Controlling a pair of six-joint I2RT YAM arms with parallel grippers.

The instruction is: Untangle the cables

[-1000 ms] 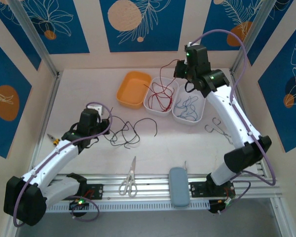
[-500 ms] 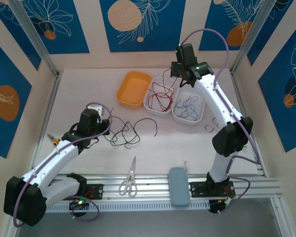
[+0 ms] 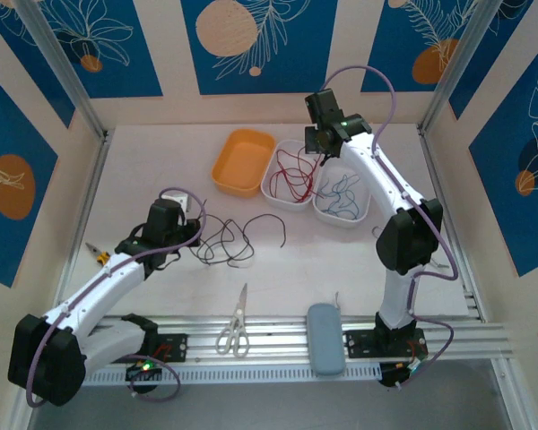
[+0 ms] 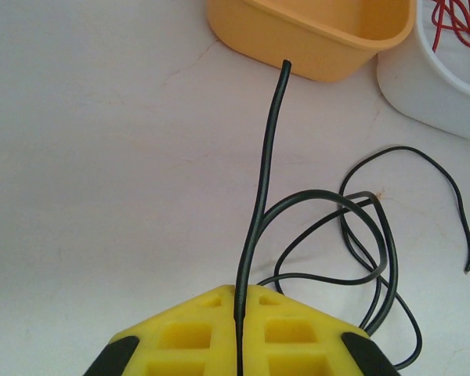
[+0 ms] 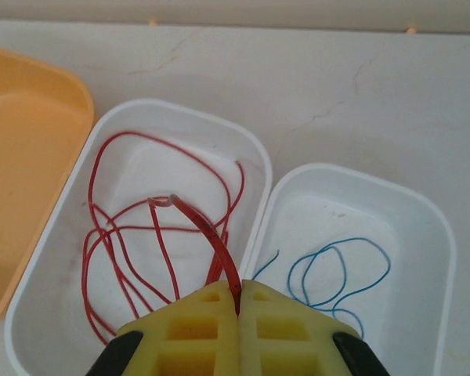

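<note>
Left gripper: we see our left gripper (image 4: pixel 239 296) with its yellow fingers pressed together, pinching one thin black cable (image 4: pixel 268 157).
Held black strand: it runs straight out from between the fingertips toward a rounded orange plastic tray (image 4: pixel 313 39). We cannot tell whether its free tip touches the tray wall.
Black cables: the other thin black cables (image 3: pixel 242 235) lie in loose overlapping loops on the white marbled tabletop (image 3: pixel 161 161), just right of the left gripper and nearer to us than the trays.
Right gripper: our right gripper (image 5: pixel 239 296) is also closed, its yellow fingers clamped on a thin red cable (image 5: pixel 207 231) that arches up and away over the tray below.
Right gripper position: it hangs over the seam between the two white trays.
Red cables: the loose red cables (image 5: pixel 133 227) curl inside a rounded white plastic tray (image 5: pixel 172 106), just right of the orange one.
Blue cables: a few thin blue cables (image 5: pixel 337 270) lie looped in a second white plastic tray (image 5: pixel 360 174), set just beside the first on its right.
Scissors: metal scissors with pale handles (image 3: pixel 235 330) lie by the near rail, apart from the black loops.
Case: a grey-blue oblong case (image 3: pixel 325 339) sits on the rail, right of the scissors.
</note>
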